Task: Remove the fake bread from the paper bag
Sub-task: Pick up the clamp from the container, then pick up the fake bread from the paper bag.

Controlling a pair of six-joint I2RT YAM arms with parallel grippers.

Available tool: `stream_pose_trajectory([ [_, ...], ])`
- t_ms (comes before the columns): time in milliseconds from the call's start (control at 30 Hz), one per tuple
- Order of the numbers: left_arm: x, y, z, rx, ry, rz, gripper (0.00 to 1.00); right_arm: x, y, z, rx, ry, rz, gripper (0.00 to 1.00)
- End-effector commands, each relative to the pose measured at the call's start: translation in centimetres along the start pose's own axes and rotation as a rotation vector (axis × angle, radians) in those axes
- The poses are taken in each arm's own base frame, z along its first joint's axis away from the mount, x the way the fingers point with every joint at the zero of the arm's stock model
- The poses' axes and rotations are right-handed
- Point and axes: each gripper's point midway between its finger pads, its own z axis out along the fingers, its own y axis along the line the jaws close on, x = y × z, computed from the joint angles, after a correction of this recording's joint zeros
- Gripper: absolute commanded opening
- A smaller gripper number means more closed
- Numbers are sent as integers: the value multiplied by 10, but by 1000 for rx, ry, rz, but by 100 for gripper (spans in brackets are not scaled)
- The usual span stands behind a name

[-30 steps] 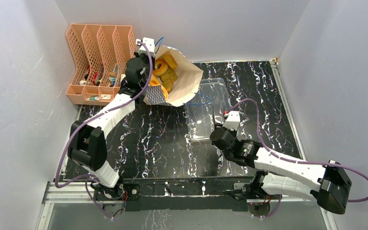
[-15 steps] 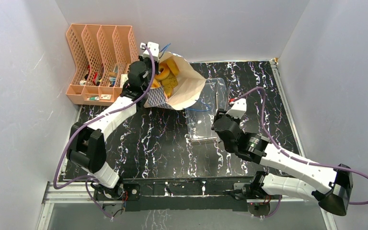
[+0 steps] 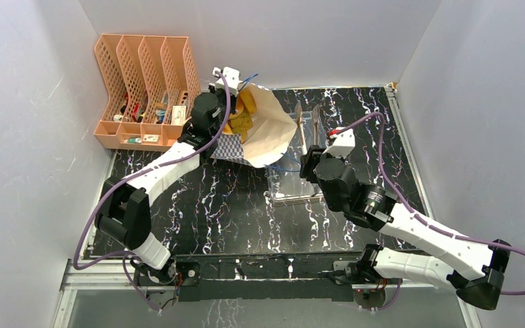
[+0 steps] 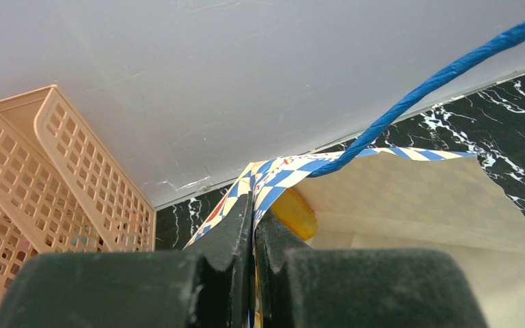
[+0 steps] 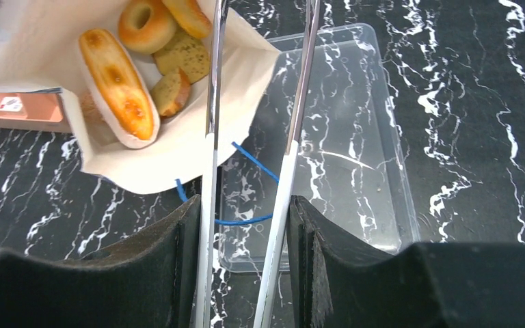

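Observation:
The paper bag (image 3: pixel 270 130) lies tilted open at the back of the table, next to the clear tray. Its checkered rim is pinched in my shut left gripper (image 3: pixel 234 96), as the left wrist view shows (image 4: pixel 254 215). The fake bread (image 3: pixel 241 115) lies inside the bag: a long golden loaf (image 5: pixel 116 82), a glazed ring (image 5: pixel 143 24) and a brown slice (image 5: pixel 183 58). My right gripper (image 3: pixel 309 160) is shut on thin metal tongs (image 5: pixel 212 102). The tong tips reach over the clear tray.
A clear plastic tray (image 5: pixel 355 137) lies right of the bag, under the tongs. A blue cord handle (image 5: pixel 246 160) trails onto it. The peach mesh organizer (image 3: pixel 143 82) stands at the back left against the wall, close to my left arm. Grey walls enclose the table.
My left gripper has pulled the bag's rim right and away from the back wall, shifting the bag. My right arm has lifted the tongs.

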Motion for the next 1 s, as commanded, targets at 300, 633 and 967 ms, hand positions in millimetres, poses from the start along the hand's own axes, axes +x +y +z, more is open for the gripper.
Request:
stream_pose_trajectory([
  [300,-33,-21,-9,41,-75,20,0,-2,51,-21,-276,95,18,31],
  [633,-33,-33,-9,70,-71,41,0,29,60,-24,-345,180,27,31],
  [967,-34,-39,-25,132,-49,47,0,63,89,5,-371,213,58,31],
])
